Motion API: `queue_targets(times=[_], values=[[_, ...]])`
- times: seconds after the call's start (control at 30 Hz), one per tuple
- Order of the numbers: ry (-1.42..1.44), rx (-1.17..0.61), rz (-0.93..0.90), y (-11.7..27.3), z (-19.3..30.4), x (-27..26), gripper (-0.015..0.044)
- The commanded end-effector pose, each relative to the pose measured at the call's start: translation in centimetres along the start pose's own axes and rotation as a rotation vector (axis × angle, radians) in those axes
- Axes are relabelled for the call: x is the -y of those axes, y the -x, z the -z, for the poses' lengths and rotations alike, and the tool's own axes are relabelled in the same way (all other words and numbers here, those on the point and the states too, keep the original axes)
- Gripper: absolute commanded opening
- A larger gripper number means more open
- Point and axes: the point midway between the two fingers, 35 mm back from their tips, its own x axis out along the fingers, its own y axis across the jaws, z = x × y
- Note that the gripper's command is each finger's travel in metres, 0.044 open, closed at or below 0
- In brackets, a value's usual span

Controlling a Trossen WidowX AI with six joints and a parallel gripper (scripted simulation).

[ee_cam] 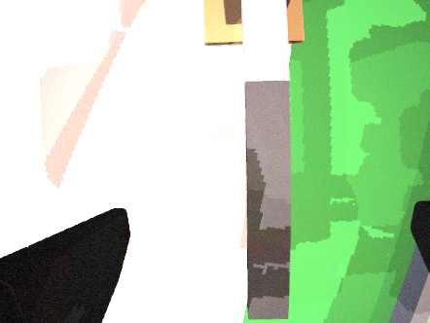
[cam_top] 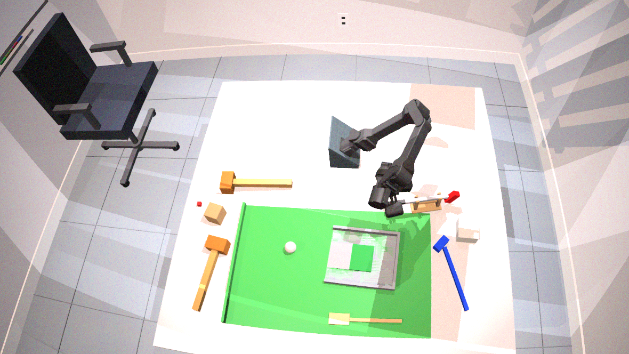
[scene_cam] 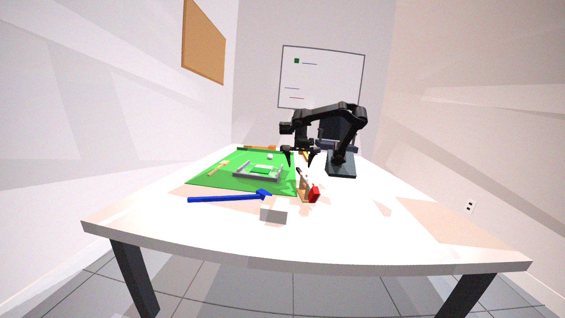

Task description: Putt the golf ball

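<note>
Left: the small white golf ball rests on the flat green putting mat, well apart from the grey-walled raised green at mid-mat.

Centre-right: my black parallel-jaw gripper hangs spread wide and empty, fingers pointing down, above the grip end of the red putter. In the wrist view its grey shaft runs between my fingertips, just beside the mat's edge.

Right: the putter lies cradled on a small tan wooden stand. Its long axis runs roughly along the mat's near edge, with the block-shaped red head pointing away from the mat and the dark grip toward my gripper.

I judge it light, rigid and head-heavy, with a smooth, narrow shaft that could twist. I would take hold on the free shaft, clear of the stand.
</note>
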Motion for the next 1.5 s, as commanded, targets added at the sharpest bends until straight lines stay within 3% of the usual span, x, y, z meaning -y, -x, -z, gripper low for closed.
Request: queue_targets(times=[0.0, 0.87, 1.37, 1.47], values=[[-0.003, 0.003, 0.001, -0.7, 0.1, 0.0, 0.044], [-0.002, 0.005, 0.002, -4.7, 1.1, -0.1, 0.044], [0.003, 0.001, 0.004, -4.3, 1.0, 0.0, 0.0046], [0.003, 0.001, 0.004, -4.3, 1.0, 0.0, 0.0026]])
